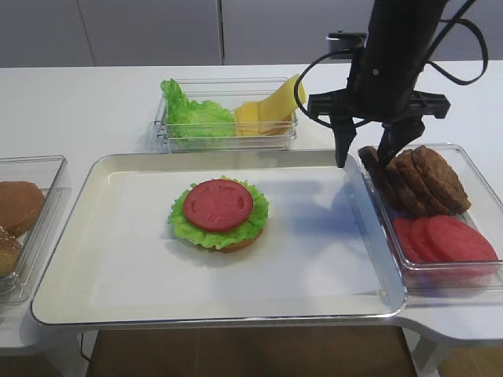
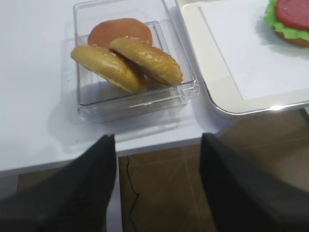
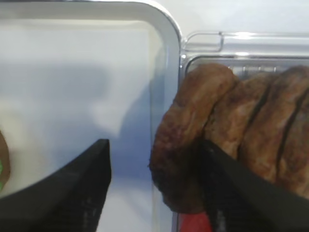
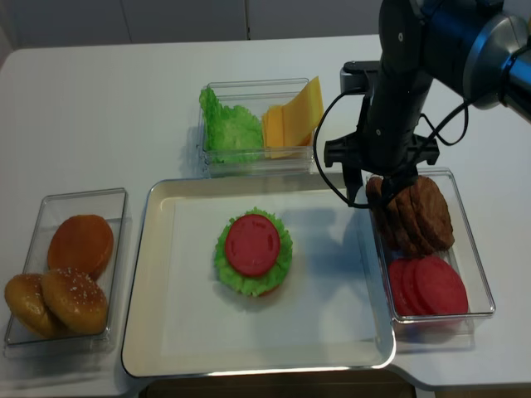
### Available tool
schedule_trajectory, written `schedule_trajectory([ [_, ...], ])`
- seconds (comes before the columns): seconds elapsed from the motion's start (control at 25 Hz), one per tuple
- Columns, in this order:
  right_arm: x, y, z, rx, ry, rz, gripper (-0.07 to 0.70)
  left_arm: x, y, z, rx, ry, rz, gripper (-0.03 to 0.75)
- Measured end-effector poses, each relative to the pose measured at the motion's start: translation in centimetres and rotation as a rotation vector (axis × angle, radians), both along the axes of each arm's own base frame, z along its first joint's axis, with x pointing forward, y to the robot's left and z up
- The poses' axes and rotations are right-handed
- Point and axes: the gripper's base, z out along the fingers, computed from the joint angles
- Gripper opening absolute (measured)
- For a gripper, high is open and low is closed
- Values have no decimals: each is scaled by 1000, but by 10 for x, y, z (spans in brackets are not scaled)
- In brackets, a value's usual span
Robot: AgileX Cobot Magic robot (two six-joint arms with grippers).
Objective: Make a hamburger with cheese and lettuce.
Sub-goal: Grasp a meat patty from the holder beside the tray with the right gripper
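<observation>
Right gripper, jaws spread, is straddling the leftmost brown round patty; risk: left jaw sits outside the clear plastic bin wall, blocking closure.

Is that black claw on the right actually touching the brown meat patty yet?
Touching. In the right wrist view one finger presses against the leftmost patty; the other finger hangs clear over the tray.

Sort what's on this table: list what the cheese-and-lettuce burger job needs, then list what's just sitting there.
Needed:
- half-built hamburger of bun, green lettuce and red tomato disc
- fanned yellow cheese slices
- frilly green lettuce leaves
- right end effector, open around the end brown patty
- one tan sesame bun

Sitting there:
- red tomato slices
- other tan sesame bun
</observation>
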Motion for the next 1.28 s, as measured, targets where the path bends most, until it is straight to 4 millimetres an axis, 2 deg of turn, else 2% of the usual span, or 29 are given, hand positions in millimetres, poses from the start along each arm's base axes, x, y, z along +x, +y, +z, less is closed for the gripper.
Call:
schedule_trajectory([
  [0.84, 1, -2, 0, -27, -15, 6, 455, 0, 0, 0, 0, 0, 0, 414],
  [1.0, 1, -2, 0, -29, -16, 7, 417, 0, 0, 0, 0, 0, 0, 414],
  [1.28, 1, -2, 0, -30, -16, 7, 299, 0, 0, 0, 0, 0, 0, 414],
])
